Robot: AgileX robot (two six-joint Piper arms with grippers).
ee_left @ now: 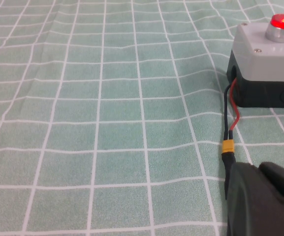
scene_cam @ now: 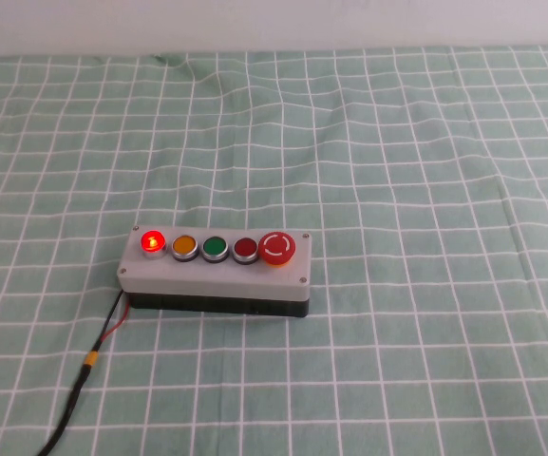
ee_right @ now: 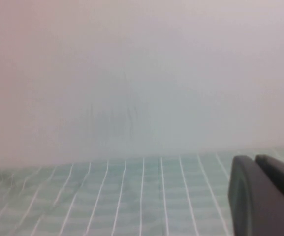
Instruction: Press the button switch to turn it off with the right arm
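The button switch (scene_cam: 215, 275), a light grey box on a black base, lies on the green checked cloth in the middle of the high view. Its leftmost red button (scene_cam: 151, 241) is lit. Beside it come yellow, green and red buttons and a large red mushroom button (scene_cam: 276, 248). One end of the box (ee_left: 265, 54) and the lit button (ee_left: 283, 22) also show in the left wrist view. My left gripper (ee_left: 257, 167) is shut and empty, low over the cloth near the box's cable. My right gripper (ee_right: 254, 158) is shut and empty, facing a pale wall, away from the box. Only a bit of my left arm shows in the high view, at the bottom left corner.
A black and red cable (scene_cam: 93, 361) with a yellow connector (ee_left: 227, 147) runs from the box's left end toward the table's front left corner. The checked cloth (scene_cam: 425, 190) covers the whole table and is slightly wrinkled. A white wall stands behind it.
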